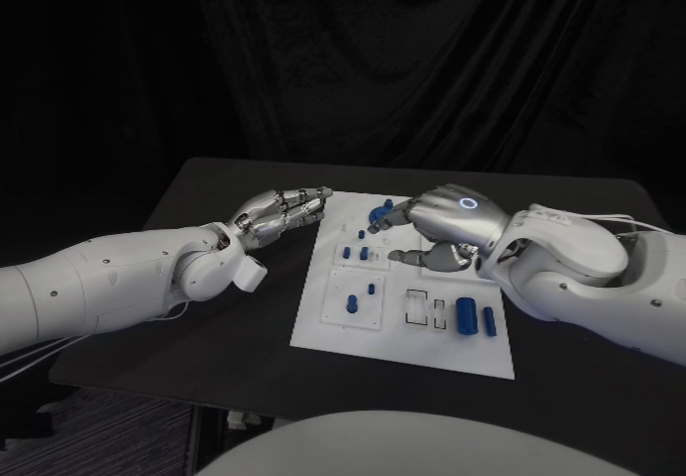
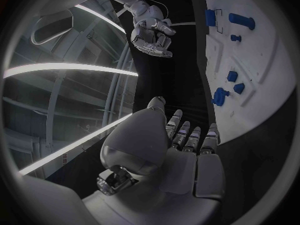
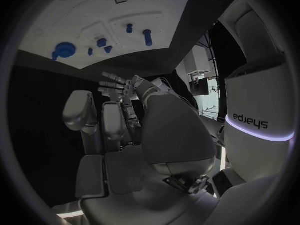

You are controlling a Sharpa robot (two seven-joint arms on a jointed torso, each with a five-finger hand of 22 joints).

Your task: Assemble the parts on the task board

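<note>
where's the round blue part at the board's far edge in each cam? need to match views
Head view: round blue part at the task board's far edge, just off the right hand.
Left wrist view, on the board edge nearest the left hand.
Right wrist view, at the board's edge.
Shared landmark: two small blue pegs beside it.

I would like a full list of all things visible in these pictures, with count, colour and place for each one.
table: one, black, under everything.
task board: one, white, middle of the table, between the two hands.
parts: several, blue, on the board; two long ones lie side by side near its right edge, smaller ones stand toward the far end; exact count unclear.
left hand: one, silver, over the table beside the board's left edge, fingers extended, holding nothing.
right hand: one, silver, over the board's far part, fingers curled downward; a grip cannot be told.
</note>
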